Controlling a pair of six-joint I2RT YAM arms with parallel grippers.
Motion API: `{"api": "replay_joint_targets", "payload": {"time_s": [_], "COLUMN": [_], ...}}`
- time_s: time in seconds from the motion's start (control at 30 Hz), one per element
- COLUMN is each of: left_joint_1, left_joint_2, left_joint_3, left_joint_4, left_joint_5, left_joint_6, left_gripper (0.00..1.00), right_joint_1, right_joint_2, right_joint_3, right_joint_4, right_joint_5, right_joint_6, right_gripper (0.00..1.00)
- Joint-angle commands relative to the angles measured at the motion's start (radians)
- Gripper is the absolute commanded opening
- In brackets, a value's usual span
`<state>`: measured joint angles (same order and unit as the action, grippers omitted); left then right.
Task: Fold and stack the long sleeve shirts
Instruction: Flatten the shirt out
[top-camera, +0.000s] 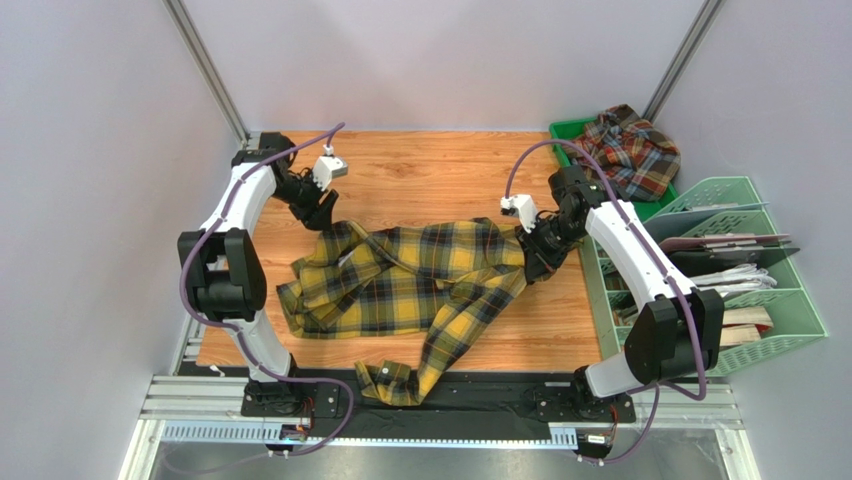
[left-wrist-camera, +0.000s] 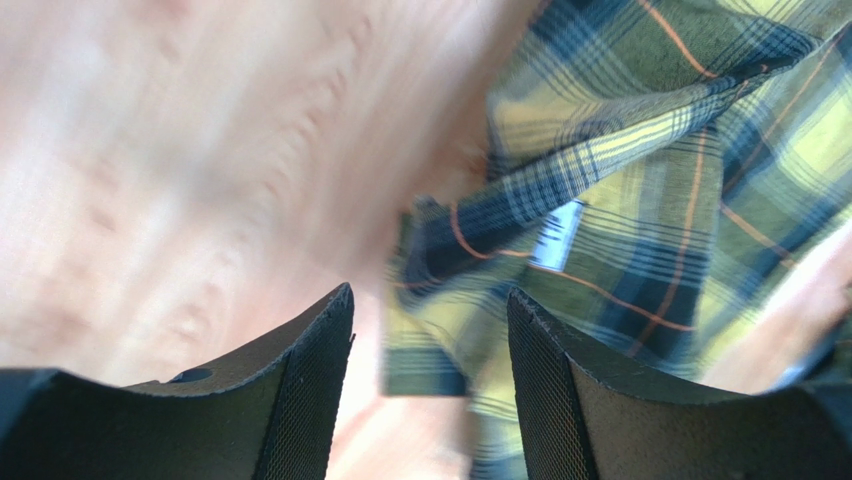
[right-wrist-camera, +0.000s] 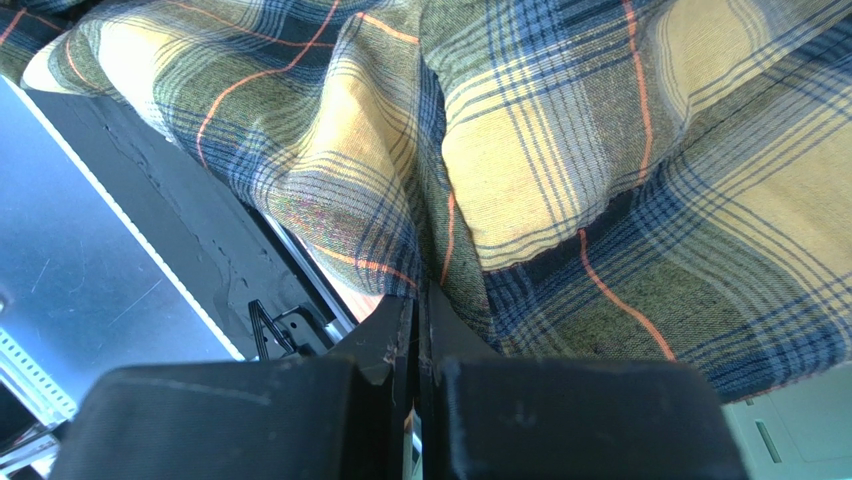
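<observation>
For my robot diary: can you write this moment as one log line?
left gripper: open, near yellow shirt | right gripper: shut on yellow shirt | red shirt: on green tray

Bright, even light; soft shadows only.
Top view sharp throughout, no glare on tabletop (top-camera: 440, 170); faint shadow round yellow shirt (top-camera: 420, 280); left wrist view blurred, wood grain smeared, cloth soft, dark jaws nr lens crisper; right wrist view sharp on cloth w/ bright warm patches; jaws at bottom underexposed, slightly soft.
</observation>
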<state>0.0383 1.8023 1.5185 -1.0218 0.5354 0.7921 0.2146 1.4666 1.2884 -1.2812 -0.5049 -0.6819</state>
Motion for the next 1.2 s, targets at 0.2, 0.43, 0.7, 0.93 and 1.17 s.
{"api": "replay_joint_targets", "payload": {"time_s": [0.2,0.43,0.7,0.93,1.17], "left_joint_1": [-0.069,-0.172,-0.144,-0.144,-0.078], "left_joint_2": [0.075,0.184,0.099,-0.057,-0.198], "left_joint_3": [0.173,0.206,0.110,-0.081,-0.083], "left_joint_4": [-0.194,-0.245,-0.416,-0.385,-0.376], "left_joint_5": [0.176,0.126,0.057,0.044,0.123], "left_joint_6": [0.609,0.674,0.760,0.744,0.509], "left_gripper": [0.65,0.65,0.38,0.07,0.00], "right_joint_1": [-0.014,-0.014,-0.024,-0.026,-0.043], "right_joint_2": [0.024,0.026,0.012,-0.008,-0.109], "right_joint_3": [0.025,0.012,0.006,-0.012,-0.034], "right_joint_4": [-0.003,-0.001,0.006,0.014,0.031], "right_joint_5": [0.029,0.054,0.066,0.057,0.060], "right_joint_6": [-0.010,-0.018,-0.013,0.010,0.064], "right_gripper": [0.00,0.00,0.00,0.00,0.00]}}
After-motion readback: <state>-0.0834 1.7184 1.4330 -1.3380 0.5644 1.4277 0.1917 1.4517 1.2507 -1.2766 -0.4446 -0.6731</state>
